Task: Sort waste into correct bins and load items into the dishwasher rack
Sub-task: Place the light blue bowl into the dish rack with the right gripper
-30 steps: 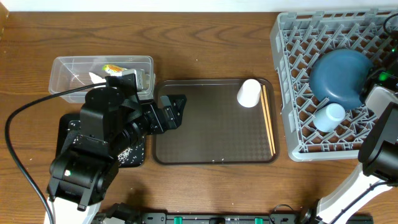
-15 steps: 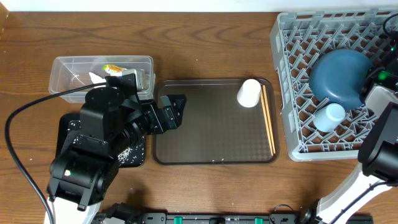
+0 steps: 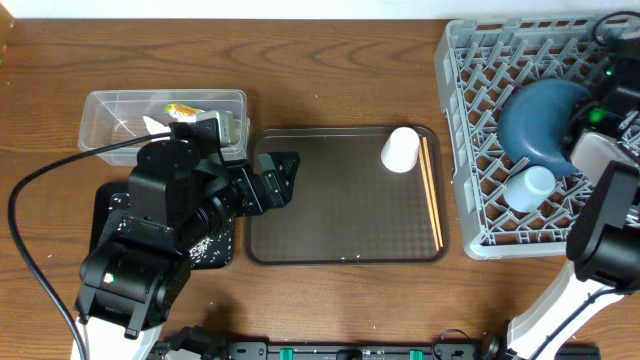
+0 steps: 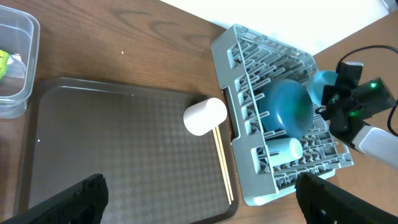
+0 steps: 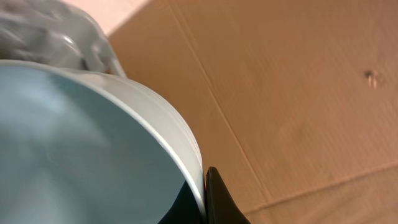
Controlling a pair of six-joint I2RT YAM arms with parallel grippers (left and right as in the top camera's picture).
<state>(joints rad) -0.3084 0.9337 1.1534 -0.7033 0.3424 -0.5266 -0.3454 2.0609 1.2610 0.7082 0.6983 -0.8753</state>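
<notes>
Right tool (image 5: 206, 200) is clamped on the rim of the small light-blue bowl (image 5: 81, 143), probably an edge grip for standing it in the dishwasher rack (image 4: 249, 56). The big dark-blue bowl (image 4: 289, 109) sits just beside the tool. Left tool (image 4: 205, 199) has its jaws apart and empty; the white cup (image 4: 205, 116) and chopsticks (image 4: 224, 168) lie ahead of it.
</notes>
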